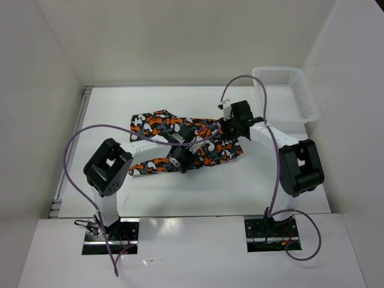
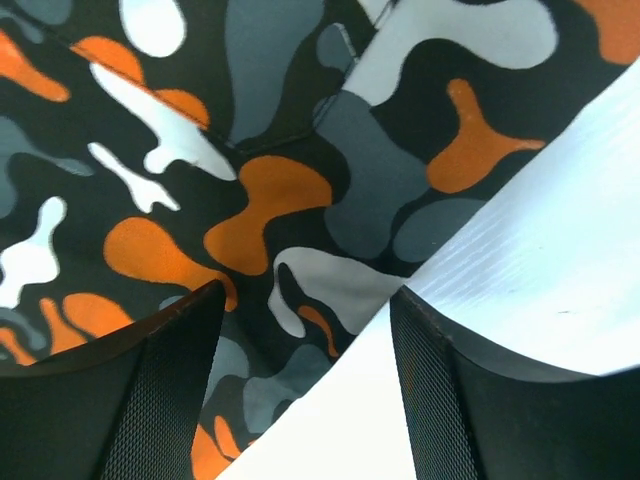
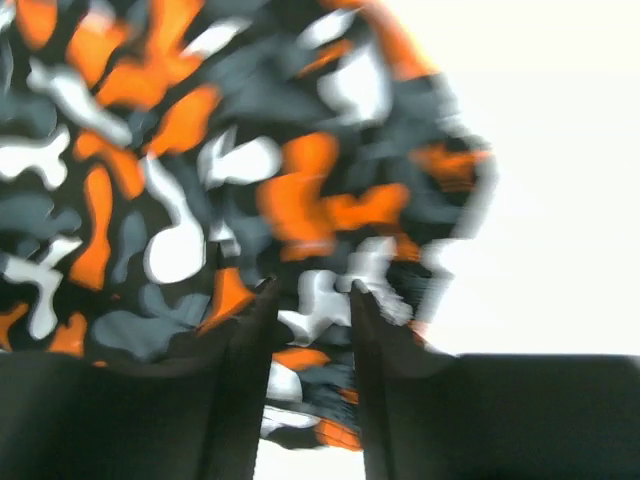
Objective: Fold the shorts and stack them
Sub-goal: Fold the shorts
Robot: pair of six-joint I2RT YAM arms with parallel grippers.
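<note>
The shorts [image 1: 159, 123] lie spread across the middle of the table [image 1: 198, 192], partly flattened, with one end under the right claw and the near edge under the left. The left claw [image 2: 308, 292] hangs low over a hem with its jaws wide apart, holding nothing: printed cloth sits beneath and beyond one finger [image 2: 170, 390], bare table beneath the other, and the fabric edge runs diagonally through the gap. The right claw [image 3: 312, 290] has its jaws drawn close together with no cloth between them, so it appears empty above the far end of the shorts, though that view is blurred. The white mesh basket [image 1: 309, 99] stands well apart, beyond and outside the right claw. The fold looks barely begun, and the main risk is an uneven one. If the right claw grips and lifts while the left has no hold, the cloth may drag sideways and twist. The left claw straddles the hem so narrowly that closing could catch only a thin lip, or nothing. A pinch taking one layer alone would let the underside sag out of the fold.
</note>
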